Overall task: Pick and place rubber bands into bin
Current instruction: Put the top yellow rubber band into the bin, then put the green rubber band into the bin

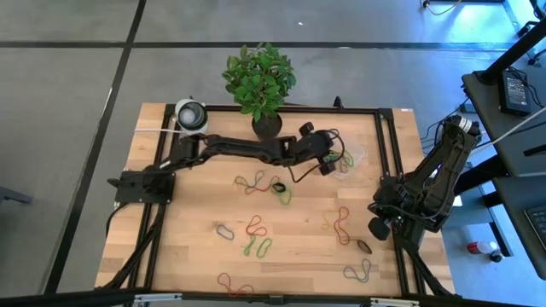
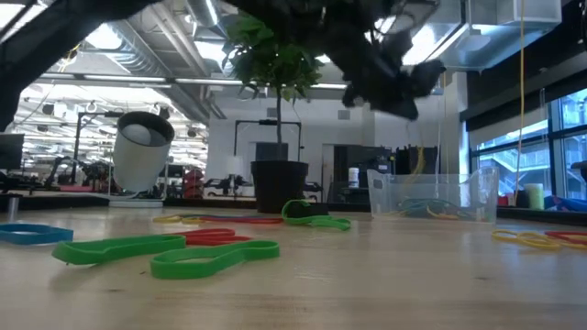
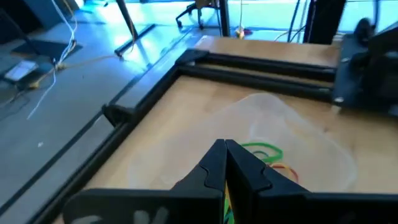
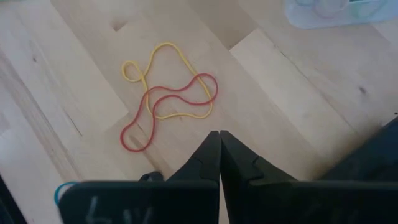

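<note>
Several rubber bands lie loose on the wooden table: red ones [image 1: 252,182], green ones [image 1: 260,247] and grey ones [image 1: 358,273]. The clear plastic bin [image 1: 354,158] stands at the far right, with green and red bands [image 3: 268,154] inside. My left gripper [image 3: 225,146] hangs just left of the bin and above it, shut on a sliver of greenish band. My right gripper [image 4: 219,134] is shut on nothing near the right edge, above a yellow and a red band [image 4: 168,93]. My left gripper pinches a green-yellow rubber band between its two fingers. Only a sliver [image 3: 229,210] shows in the gap behind the tips; the fingers hide the rest. They slant downward toward the bin. The band is clear of the table.
A black plant pot [image 1: 266,124] with a leafy plant stands at the far edge, left of the bin. A round white-and-grey object [image 1: 191,115] sits at the far left corner. Black frame rails [image 1: 388,145] run along the table's far and right sides.
</note>
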Controlling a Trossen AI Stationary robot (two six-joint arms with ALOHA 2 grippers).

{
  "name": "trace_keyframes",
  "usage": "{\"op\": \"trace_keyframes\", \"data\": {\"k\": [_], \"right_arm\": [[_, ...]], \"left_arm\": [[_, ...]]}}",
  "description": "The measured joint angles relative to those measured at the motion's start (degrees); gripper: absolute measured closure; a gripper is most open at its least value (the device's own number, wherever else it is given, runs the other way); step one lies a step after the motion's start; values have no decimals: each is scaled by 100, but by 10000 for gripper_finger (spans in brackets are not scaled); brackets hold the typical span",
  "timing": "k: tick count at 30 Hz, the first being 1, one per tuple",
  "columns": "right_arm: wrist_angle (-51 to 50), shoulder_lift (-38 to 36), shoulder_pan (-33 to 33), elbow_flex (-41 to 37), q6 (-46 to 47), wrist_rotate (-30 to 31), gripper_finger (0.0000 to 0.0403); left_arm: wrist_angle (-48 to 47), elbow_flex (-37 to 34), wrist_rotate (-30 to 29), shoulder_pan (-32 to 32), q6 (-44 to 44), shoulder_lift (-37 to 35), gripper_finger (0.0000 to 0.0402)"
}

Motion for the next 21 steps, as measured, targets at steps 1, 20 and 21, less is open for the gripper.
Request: {"op": "trace_keyframes", "data": {"k": [1,20,21], "right_arm": [[2,0,0,0,-1,0,398],[0,0,20,0,-21,0,398],[2,0,20,0,-21,0,398]], "left_arm": [[17,29,47,39,-55,97,400],[189,58,1071,370,-1045,461,281],[179,58,1194,342,-1045,441,278]]}}
